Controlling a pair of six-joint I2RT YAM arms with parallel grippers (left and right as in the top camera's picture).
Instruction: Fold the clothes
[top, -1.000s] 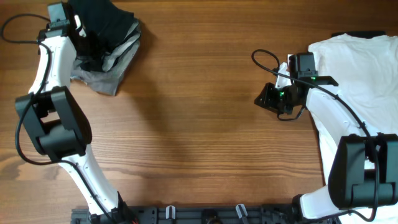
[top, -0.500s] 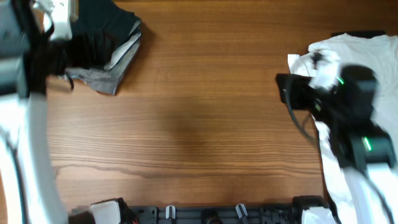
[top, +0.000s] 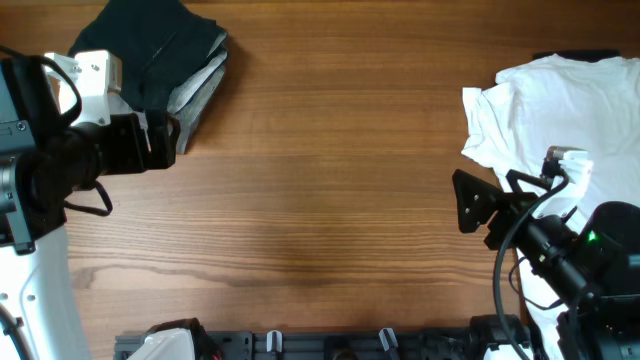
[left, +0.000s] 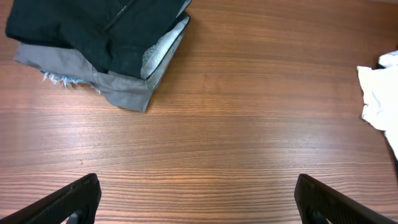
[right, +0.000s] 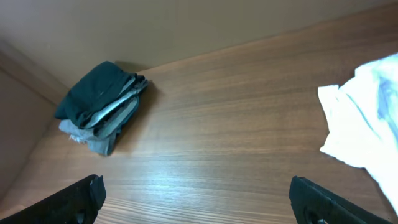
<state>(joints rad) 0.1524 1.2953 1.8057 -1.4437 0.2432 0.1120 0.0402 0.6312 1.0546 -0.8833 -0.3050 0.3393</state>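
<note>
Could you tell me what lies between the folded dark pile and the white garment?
Only bare table separates the pile from the garment; the overhead view shows it.

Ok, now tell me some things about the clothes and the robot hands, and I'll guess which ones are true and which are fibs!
1. The black garment lies on top of the grey garment. True.
2. The white shirt is neatly folded. False: it lies crumpled at the right side of the table.
3. The left gripper is holding a sock. False: it is open and holds nothing.
4. The right gripper is open and empty. True.
</note>
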